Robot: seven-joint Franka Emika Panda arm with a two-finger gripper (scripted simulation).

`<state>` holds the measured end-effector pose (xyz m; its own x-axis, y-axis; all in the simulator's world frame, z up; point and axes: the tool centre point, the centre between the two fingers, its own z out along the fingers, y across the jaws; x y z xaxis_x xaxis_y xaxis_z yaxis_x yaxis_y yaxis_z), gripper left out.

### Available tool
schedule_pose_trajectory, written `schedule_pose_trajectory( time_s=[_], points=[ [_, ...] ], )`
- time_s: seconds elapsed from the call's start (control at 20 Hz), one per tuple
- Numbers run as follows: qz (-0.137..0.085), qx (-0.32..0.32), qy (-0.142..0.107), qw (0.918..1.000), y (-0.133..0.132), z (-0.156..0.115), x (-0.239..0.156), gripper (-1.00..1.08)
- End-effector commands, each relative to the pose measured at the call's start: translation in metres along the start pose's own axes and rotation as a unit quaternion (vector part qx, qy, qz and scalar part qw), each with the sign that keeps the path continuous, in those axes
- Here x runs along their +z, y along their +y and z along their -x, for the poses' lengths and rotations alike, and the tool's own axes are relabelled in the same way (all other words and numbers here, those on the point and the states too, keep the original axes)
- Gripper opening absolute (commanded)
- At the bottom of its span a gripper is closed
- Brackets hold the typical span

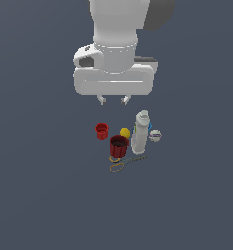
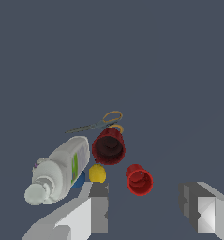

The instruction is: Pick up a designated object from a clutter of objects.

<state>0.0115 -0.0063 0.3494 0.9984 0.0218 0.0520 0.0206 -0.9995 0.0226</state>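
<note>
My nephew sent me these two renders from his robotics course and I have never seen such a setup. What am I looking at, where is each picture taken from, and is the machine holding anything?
This is a simulated robot arm. The exterior view looks at it from outside: the white body ends in the tool, two short fingers open above a small group of things. The wrist view comes from a camera on the arm itself, so you see the tool's fingers at the edge. On the dark surface stand a dark red mug, a smaller bright red cup, a yellow ball, a tall white bottle, a small white ball and yellow-handled scissors. Nothing is held yet.
</note>
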Motion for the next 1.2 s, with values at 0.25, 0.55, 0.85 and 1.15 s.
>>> schedule_pose_trajectory(
  time_s=[0.25, 0.55, 0.85, 1.15],
  points=[
    [0.005, -0.032, -0.017, 0.9993, 0.001, -0.003, 0.021, 0.28],
    [0.011, -0.089, -0.047, 0.9948, 0.001, -0.008, 0.06, 0.28],
    [0.014, -0.174, -0.092, 0.9803, 0.002, -0.009, 0.118, 0.28],
    [0.01, -0.253, -0.135, 0.9579, 0.002, -0.005, 0.173, 0.28]
  ],
)
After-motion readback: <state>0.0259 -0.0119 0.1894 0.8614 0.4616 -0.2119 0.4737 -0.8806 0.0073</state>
